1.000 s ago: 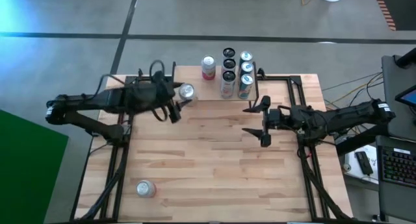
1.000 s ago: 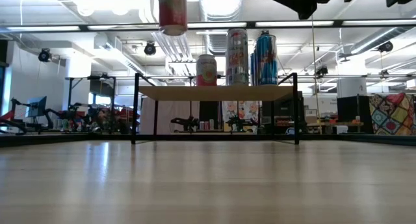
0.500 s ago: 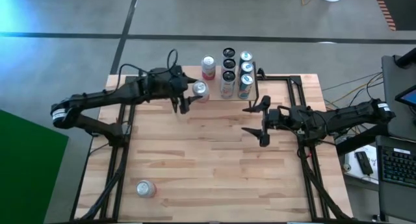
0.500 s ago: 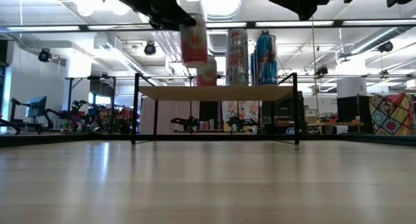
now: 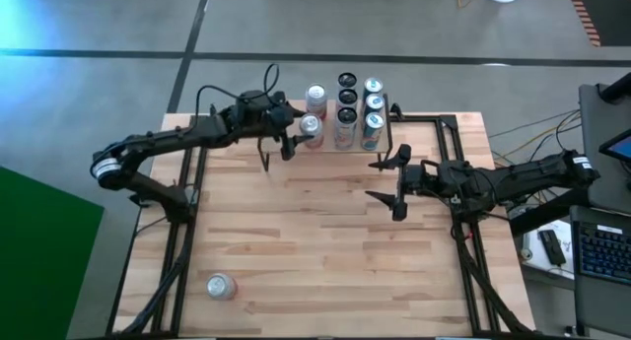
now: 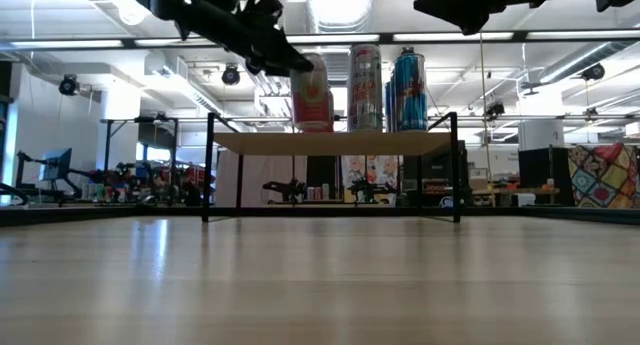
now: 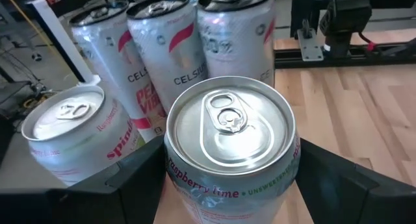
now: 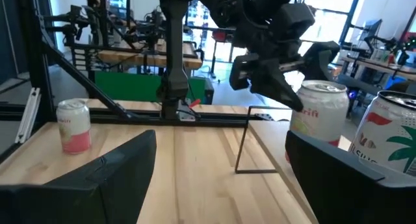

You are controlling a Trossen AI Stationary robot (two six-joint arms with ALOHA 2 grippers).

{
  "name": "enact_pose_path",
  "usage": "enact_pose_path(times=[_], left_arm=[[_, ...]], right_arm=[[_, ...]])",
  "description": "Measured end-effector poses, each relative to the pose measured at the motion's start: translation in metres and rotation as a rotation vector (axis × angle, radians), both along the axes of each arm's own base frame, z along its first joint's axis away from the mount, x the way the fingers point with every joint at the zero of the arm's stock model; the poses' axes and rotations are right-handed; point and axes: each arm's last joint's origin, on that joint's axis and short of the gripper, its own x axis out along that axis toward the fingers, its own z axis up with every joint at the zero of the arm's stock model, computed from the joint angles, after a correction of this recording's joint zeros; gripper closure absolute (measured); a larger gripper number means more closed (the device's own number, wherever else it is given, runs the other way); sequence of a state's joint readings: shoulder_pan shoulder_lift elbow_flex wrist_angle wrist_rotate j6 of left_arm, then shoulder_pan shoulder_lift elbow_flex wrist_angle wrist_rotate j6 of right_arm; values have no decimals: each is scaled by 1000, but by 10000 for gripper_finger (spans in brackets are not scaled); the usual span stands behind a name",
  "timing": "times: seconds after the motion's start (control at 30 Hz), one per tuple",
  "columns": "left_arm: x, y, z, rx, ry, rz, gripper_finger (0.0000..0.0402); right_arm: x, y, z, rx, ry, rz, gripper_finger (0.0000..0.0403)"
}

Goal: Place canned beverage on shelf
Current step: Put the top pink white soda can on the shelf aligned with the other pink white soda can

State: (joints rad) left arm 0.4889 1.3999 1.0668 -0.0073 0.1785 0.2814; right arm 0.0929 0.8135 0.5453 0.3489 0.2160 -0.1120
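left tool [image 5: 286, 141] is seen clenched on the can [image 5: 310, 129], carried at the shelf [image 6: 330, 142] edge beside standing cans [image 5: 347, 108]. it should be lowered upright into free space, then released gently.

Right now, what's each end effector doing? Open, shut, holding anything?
Left end effector: shut on the can, held over the shelf by the other cans.
Right end effector: open, empty, above the table.
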Motion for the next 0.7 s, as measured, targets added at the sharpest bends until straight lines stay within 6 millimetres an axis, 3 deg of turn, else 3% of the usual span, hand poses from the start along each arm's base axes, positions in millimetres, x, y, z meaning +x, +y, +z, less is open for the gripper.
enact_pose_path(times=[0.27, 0.7], left_arm=[[6, 17, -3, -45, 4, 26, 113], [43, 42, 10, -123, 148, 63, 92]], right_arm=[[1, -1, -1, 1, 9, -24, 72], [2, -1, -6, -9, 54, -52, 72]])
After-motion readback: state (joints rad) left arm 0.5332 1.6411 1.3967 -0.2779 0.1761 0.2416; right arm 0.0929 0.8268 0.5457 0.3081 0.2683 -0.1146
